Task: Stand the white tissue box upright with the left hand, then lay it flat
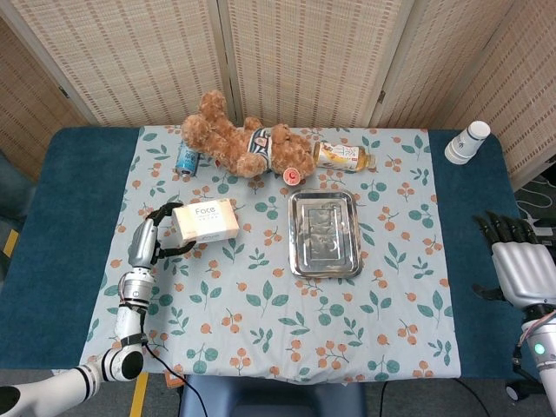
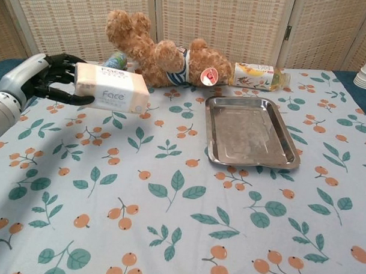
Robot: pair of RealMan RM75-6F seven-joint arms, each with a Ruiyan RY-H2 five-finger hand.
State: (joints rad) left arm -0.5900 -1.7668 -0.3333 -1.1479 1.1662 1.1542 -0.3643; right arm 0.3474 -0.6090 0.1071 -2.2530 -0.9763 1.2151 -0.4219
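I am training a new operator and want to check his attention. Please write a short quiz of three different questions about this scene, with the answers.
1. True or false: the left hand holds the white tissue box.
2. Which thing lies nearest the metal tray? A) paper cups B) teddy bear C) blue can
3. Fill in: the right hand holds ______.

Key
1. True; its fingers grip the box's end, with the box lying lengthwise.
2. B, the teddy bear; the paper cups and blue can lie further off.
3. Nothing; it is open beside the table's right edge.
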